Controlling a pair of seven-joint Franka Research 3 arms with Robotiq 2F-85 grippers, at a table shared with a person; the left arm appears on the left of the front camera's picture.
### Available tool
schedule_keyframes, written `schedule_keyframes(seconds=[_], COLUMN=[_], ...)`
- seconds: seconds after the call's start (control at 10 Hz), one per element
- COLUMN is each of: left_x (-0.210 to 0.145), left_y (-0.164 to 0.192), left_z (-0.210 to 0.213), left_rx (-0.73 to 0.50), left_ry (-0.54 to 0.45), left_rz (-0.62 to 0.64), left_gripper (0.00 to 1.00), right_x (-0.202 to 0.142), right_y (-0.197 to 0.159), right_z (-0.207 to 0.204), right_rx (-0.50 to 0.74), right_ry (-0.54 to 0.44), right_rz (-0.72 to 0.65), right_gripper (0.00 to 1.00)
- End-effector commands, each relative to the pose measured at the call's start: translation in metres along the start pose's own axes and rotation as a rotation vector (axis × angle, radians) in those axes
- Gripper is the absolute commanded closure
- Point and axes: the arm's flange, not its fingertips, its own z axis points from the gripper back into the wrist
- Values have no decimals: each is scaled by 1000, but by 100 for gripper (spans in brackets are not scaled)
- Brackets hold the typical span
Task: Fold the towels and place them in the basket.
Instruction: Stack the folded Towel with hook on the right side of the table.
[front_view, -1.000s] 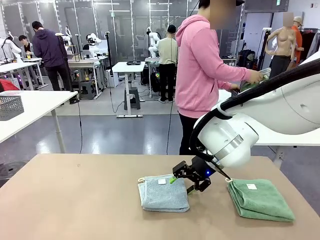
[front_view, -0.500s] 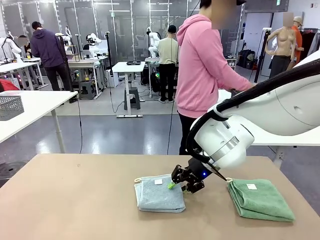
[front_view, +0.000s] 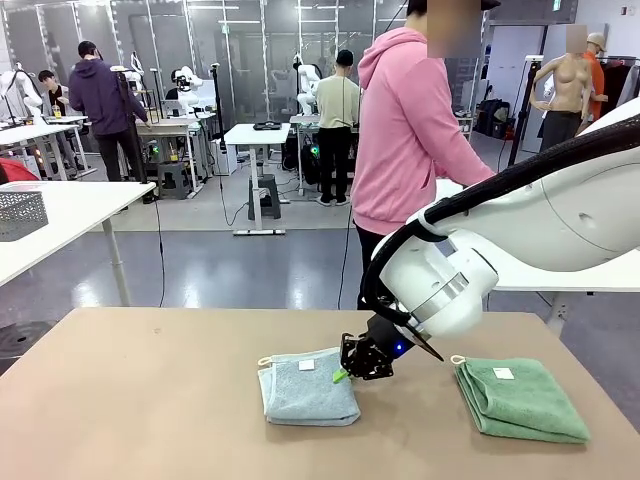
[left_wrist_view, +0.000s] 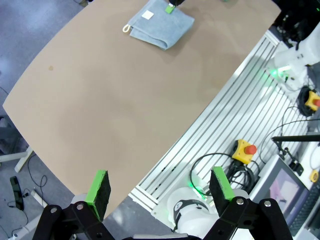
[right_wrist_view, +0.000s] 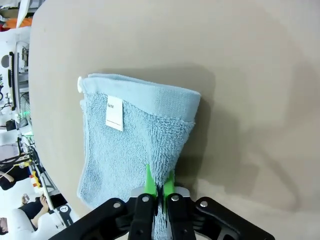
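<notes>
A: Blue towel (front_view: 306, 390) has slid left across the counter (front_view: 150, 400) over the last second, and the right hand (front_view: 345, 372) went with it. Folded shape is unchanged.

B: Grip state on the right?

A: Pinched on the towel's edge. In the right wrist view the green pads (right_wrist_view: 149, 183) sit nearly together with terry cloth between them, at the towel's near edge. The white label (right_wrist_view: 114, 113) faces up and the small loop (right_wrist_view: 80, 85) sticks out at the far corner.

B: Left hand?

A: Left hand (left_wrist_view: 161, 186) is spread wide with nothing between the pads. It hangs high over the counter's near edge, well apart from the towel. The blue towel shows far off in its view, near the top.

B: Green towel?

A: Green towel (front_view: 520, 398) lies folded on the right side of the counter, label up, loop at its back-left corner. It is apart from the blue one and nothing touches it.

B: Person?

A: Pink hoodie (front_view: 405, 120), standing at the far side and turned toward another table on the right. Hands are hidden behind the right arm (front_view: 520, 225).
</notes>
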Motion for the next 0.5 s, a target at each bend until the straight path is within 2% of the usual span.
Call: schedule_keyframes(seconds=[0.0, 0.4], left_x=[0, 0], left_y=[-1, -1], left_z=[-1, -1], left_rx=[3, 3], left_ry=[1, 1], left_rz=[-4, -4], left_gripper=[0, 0], right_x=[1, 1], right_y=[-2, -2], right_z=[1, 1], right_rx=[-2, -2], right_ry=[-1, -1], right_rz=[0, 0], right_gripper=[100, 100])
